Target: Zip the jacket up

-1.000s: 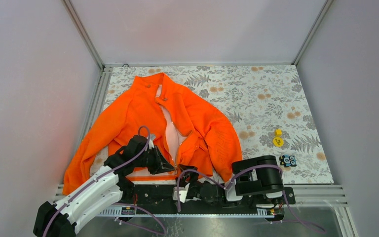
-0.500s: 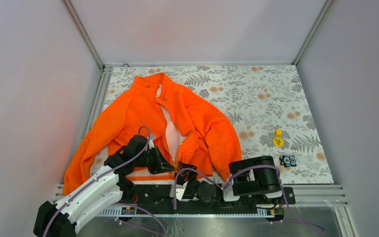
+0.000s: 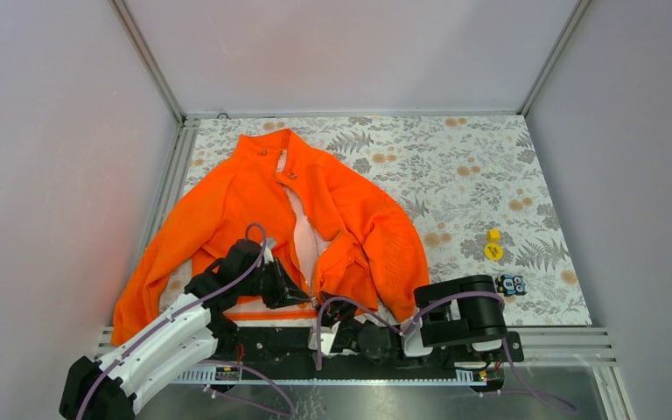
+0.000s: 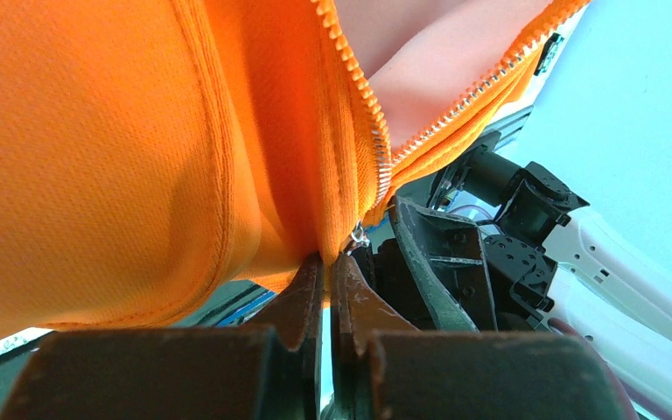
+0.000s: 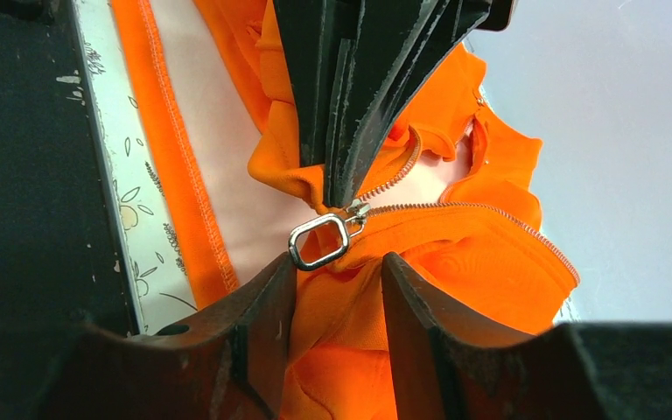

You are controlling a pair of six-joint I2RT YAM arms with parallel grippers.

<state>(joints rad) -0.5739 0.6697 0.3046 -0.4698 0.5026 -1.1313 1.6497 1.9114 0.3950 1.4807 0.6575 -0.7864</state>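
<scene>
From above, the middle of the lower hem of the jacket [image 3: 254,201] is hidden under the left tool [image 3: 304,296] and right tool [image 3: 326,308]. The yellow object [image 3: 493,248] and black-and-blue object [image 3: 510,283] on the surface [image 3: 455,166] are too small to name, perhaps toys.

Left gripper [image 4: 325,261] and right gripper [image 5: 337,262] crowded tip to tip at jacket [image 3: 245,201] hem; scant room between. Table [image 3: 472,166] right of jacket passable, save yellow piece [image 3: 493,248] and small black toy [image 3: 510,283] near right edge.

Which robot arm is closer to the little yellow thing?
Right. The right arm sits just on the near side of the yellow thing; the left arm is far left, over the jacket.
</scene>
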